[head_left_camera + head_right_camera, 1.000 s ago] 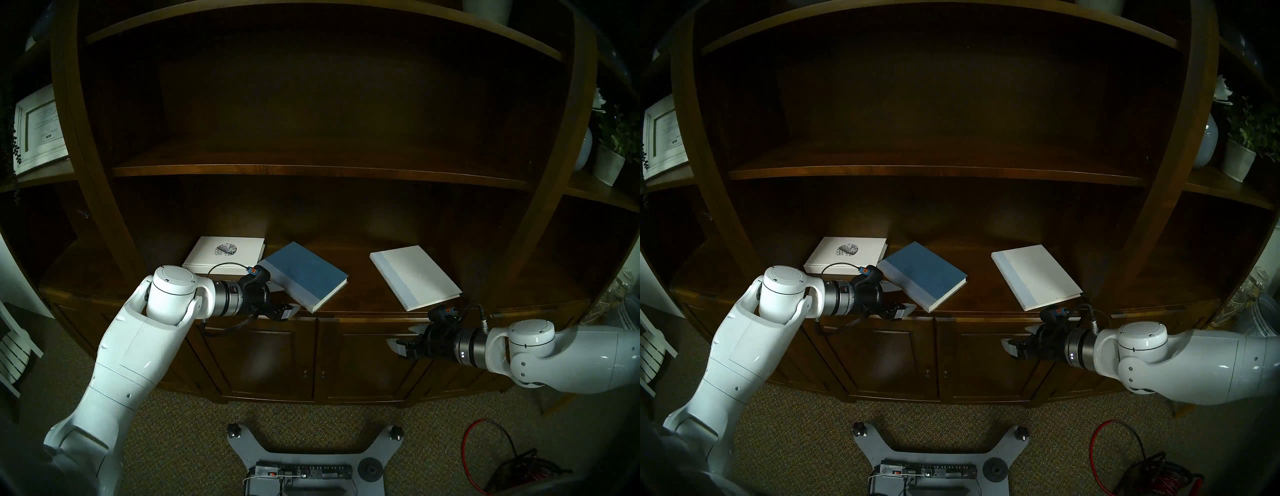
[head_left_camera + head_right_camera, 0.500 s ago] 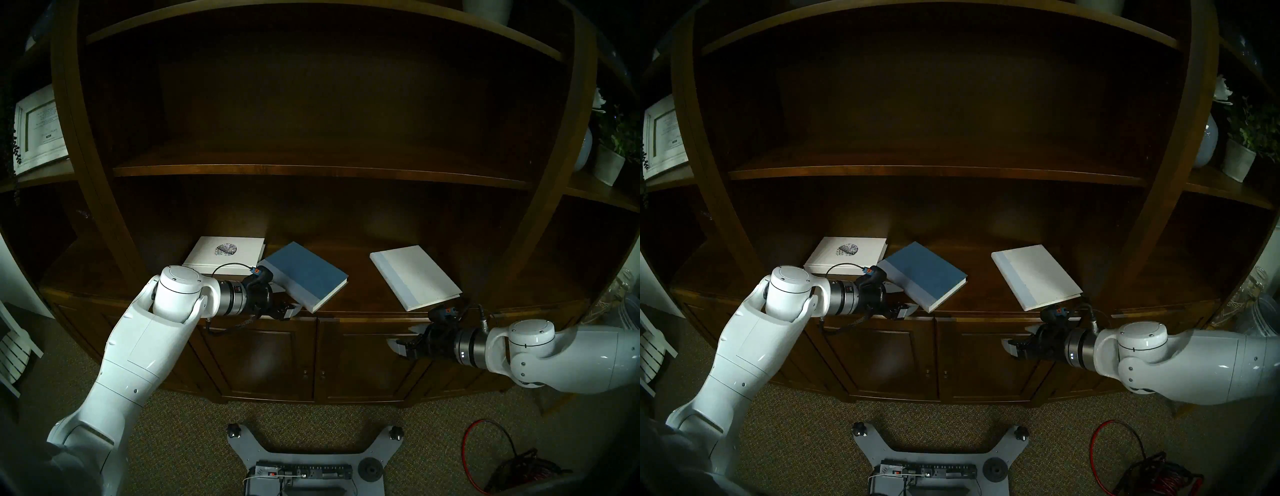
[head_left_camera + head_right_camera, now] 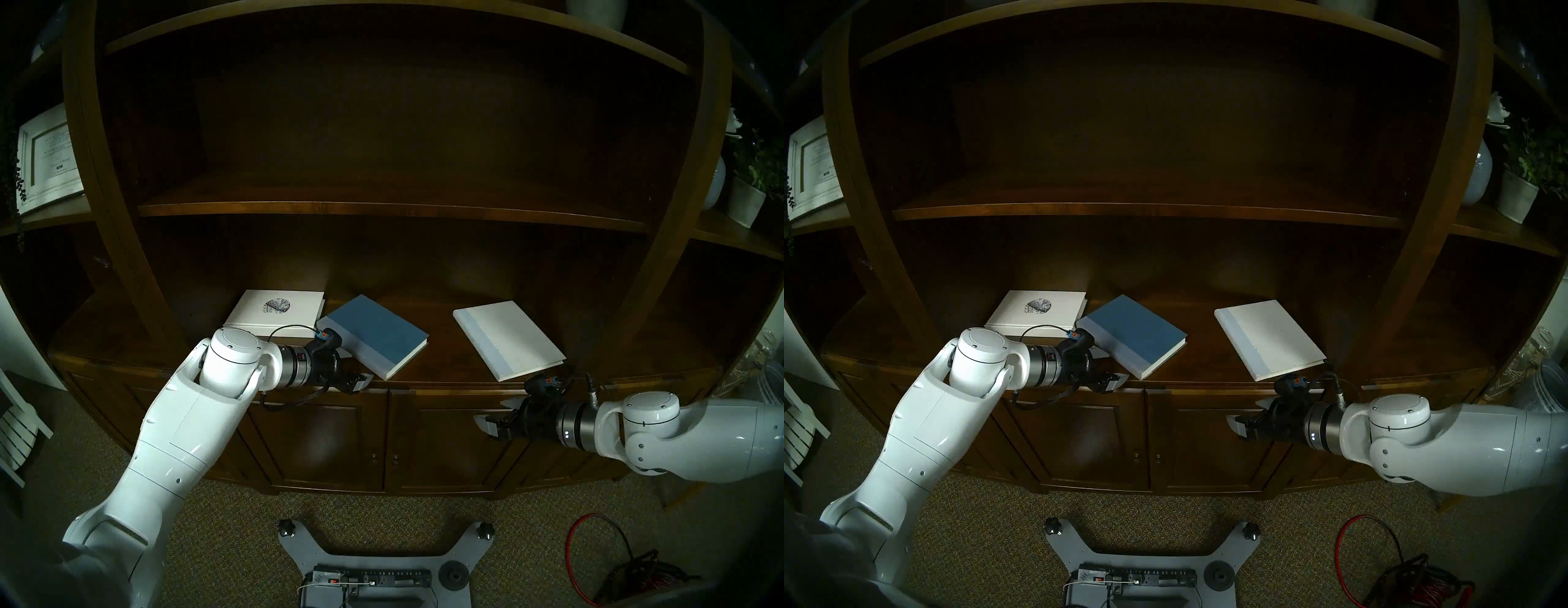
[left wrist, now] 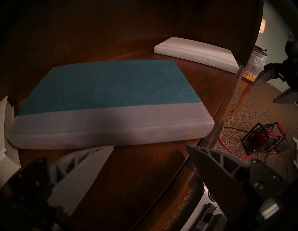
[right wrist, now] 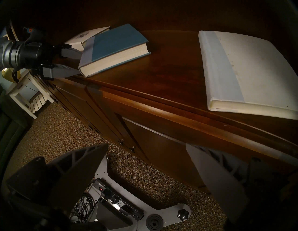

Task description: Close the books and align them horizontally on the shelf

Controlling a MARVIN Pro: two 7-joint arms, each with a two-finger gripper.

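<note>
Dark-brown polished wooden surface (image 3: 441,361) with curved front edge tops panelled cabinet doors; speckled tan carpet (image 3: 237,535) below. Three closed hardcovers lie flat on surface: white book with speckled oval emblem (image 3: 275,312) at left, skewed blue cloth book with pale spine (image 3: 377,335) just beside, plain white book with pale-blue spine (image 3: 509,339) well apart, also skewed. Left pincer (image 4: 150,150) released, fingers at blue book's spine. Right pincer (image 5: 146,150) released, before cabinet front.

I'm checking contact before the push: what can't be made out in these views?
- Left gripper touching the blue book: head views, wrist body blocks the far finger; in the left wrist view, too dim to tell.
- Spine lettering on the plain white book: left wrist view, too small.
- Emblem book: near edge hidden by the left arm.
</note>
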